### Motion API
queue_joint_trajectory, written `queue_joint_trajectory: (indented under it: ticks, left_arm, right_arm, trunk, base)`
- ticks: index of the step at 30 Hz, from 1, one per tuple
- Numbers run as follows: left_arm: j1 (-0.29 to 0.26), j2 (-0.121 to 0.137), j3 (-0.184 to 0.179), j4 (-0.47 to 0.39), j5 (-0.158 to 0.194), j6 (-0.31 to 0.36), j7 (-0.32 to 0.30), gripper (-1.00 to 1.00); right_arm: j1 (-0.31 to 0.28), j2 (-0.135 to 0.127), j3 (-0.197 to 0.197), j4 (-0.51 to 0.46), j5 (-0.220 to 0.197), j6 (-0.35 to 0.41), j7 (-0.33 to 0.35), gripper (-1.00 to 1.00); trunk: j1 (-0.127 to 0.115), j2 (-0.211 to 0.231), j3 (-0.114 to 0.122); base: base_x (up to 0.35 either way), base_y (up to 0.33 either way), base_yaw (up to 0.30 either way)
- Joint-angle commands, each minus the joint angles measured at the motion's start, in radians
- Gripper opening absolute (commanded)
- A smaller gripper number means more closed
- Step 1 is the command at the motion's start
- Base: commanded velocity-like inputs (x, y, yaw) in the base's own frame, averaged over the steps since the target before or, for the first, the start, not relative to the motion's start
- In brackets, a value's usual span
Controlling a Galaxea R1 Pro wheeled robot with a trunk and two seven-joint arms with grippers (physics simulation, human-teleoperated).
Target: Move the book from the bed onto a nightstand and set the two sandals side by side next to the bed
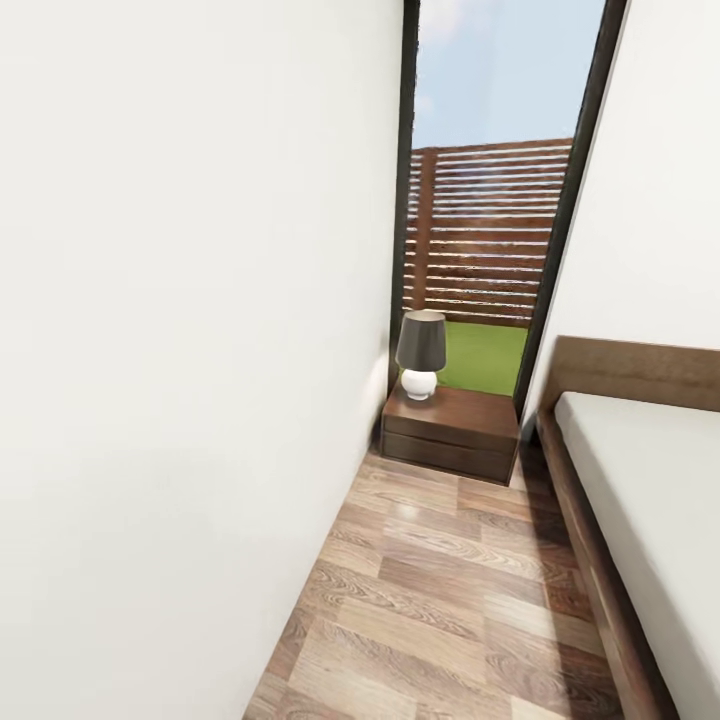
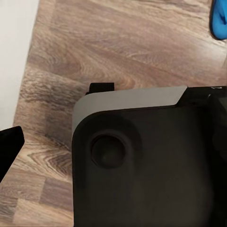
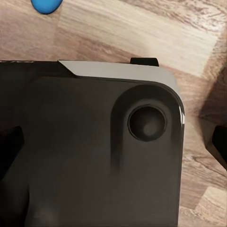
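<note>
Along the narrow strip of wood-plank floor (image 1: 440,600) between a white wall (image 1: 180,350) and the bed (image 1: 650,500), the head view looks toward a tall dark-framed window (image 1: 490,200). Bed sits at the right: dark brown frame and headboard, bare off-white mattress. Nothing is seen lying on the visible part of the mattress.

Nightstand (image 1: 452,425) stands at the far end of the strip, below the window, close to the wall on one side and near the headboard corner on the other. A small lamp (image 1: 420,355) with a dark shade and round white base stands on its top, toward the wall side. Remainder of the top is bare. Through the window: slatted wooden fence, patch of green grass, blue sky.

Left wrist view: dark rounded robot body (image 2: 146,161) over the plank floor; one blue sandal (image 2: 219,21) partly visible at the frame edge, lying on the floor. A dark fingertip (image 2: 9,146) shows at the opposite edge; jaw opening cannot be judged.

Right wrist view: same dark body (image 3: 90,142) over the floor; part of a blue sandal (image 3: 46,5) at the frame edge, on the planks. Dark finger parts (image 3: 220,144) show at the sides; cannot tell how far the jaws stand apart, nothing seen held.
</note>
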Motion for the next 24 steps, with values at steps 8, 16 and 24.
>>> queue_joint_trajectory:
  ticks: [8, 16, 24]
  left_arm:
    - [-0.001, 0.0, 0.0, 0.001, -0.001, -0.003, 0.0, 1.0]
    - [-0.001, 0.001, 0.0, 0.001, -0.001, -0.003, 0.0, 1.0]
    - [-0.001, 0.0, 0.0, 0.001, -0.001, -0.003, 0.0, 1.0]
  right_arm:
    - [0.0, 0.001, 0.001, 0.0, -0.001, -0.002, 0.0, 1.0]
    - [0.0, 0.0, 0.001, 0.0, -0.001, -0.003, 0.0, 1.0]
    - [0.0, 0.0, 0.001, 0.0, -0.001, -0.003, 0.0, 1.0]
  trunk:
    - [0.0, 0.0, -0.002]
    - [0.0, 0.0, -0.006]
    - [0.0, 0.0, -0.009]
  base:
    - [-0.008, 0.003, 0.01]
    - [-0.001, 0.001, 0.114]
    - [0.0, 0.0, 0.089]
